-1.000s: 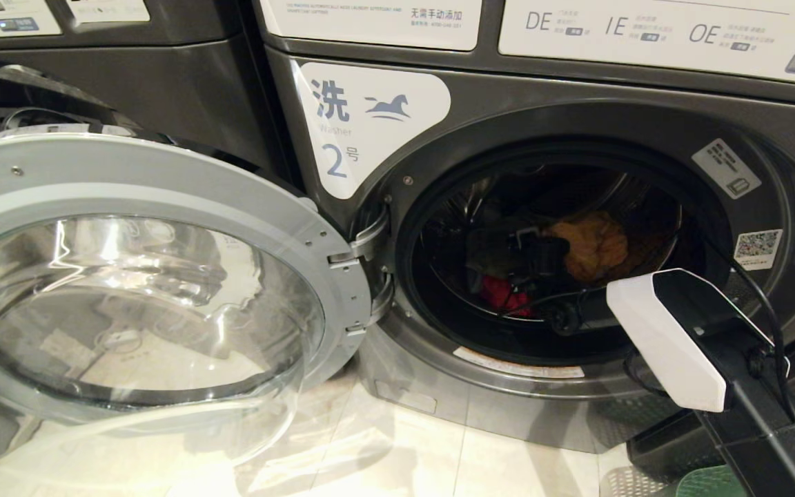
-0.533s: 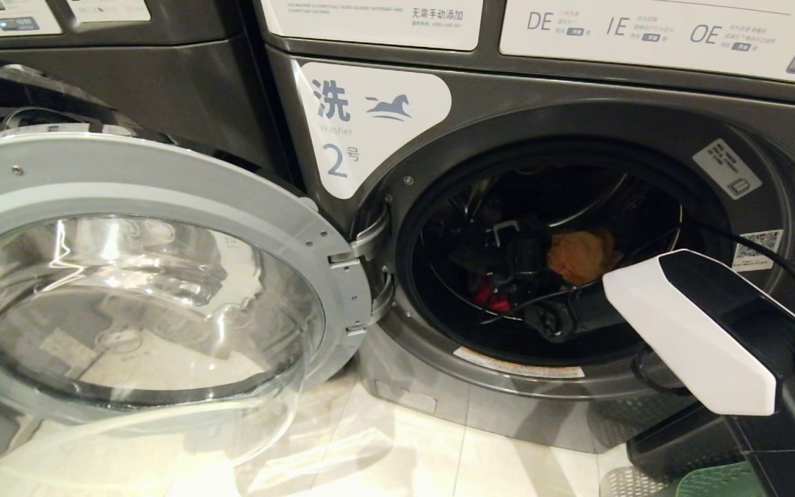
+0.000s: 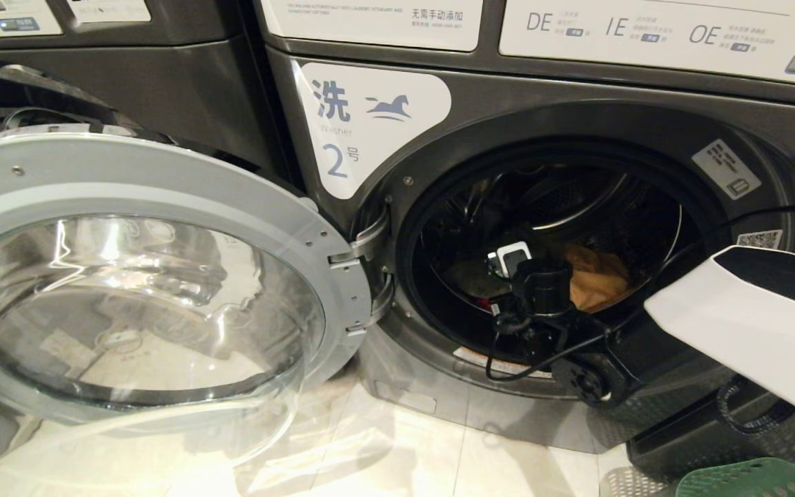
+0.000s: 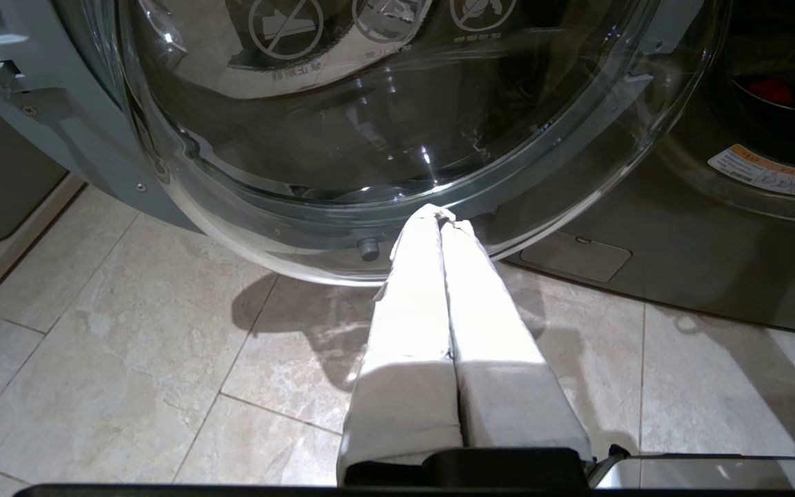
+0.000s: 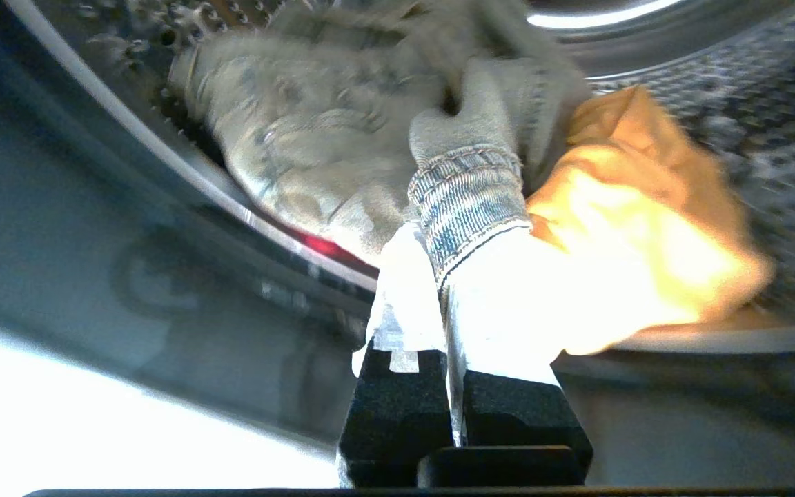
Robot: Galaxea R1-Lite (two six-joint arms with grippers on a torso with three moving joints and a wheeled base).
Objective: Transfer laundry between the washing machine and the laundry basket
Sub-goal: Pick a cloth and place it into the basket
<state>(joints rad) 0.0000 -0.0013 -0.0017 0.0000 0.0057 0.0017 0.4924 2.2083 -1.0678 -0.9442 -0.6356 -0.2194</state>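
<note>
The washing machine (image 3: 508, 124), marked 2, stands with its round door (image 3: 163, 207) swung wide to the left. My right arm's wrist (image 3: 539, 290) reaches into the drum mouth. Its gripper (image 5: 439, 231) is shut on the ribbed cuff of a grey garment (image 5: 466, 179) that trails back over the drum lip. An orange garment (image 5: 646, 235) (image 3: 597, 279) lies right beside it, and a strip of red cloth (image 5: 321, 245) shows under the grey one. A corner of the green laundry basket (image 3: 749, 478) shows at the bottom right. My left gripper (image 4: 439, 217) is shut and empty, parked low before the door glass.
The glass door (image 4: 384, 138) juts out over the pale tiled floor (image 3: 404, 455) on the left. A second machine (image 3: 128, 90) stands further left. A black cable (image 3: 528, 359) loops from my right wrist across the drum's lower rim.
My right arm has drawn back and down, from deeper in the drum to its front lip. Its white shell has swung right. The orange garment has sunk lower in the drum.
</note>
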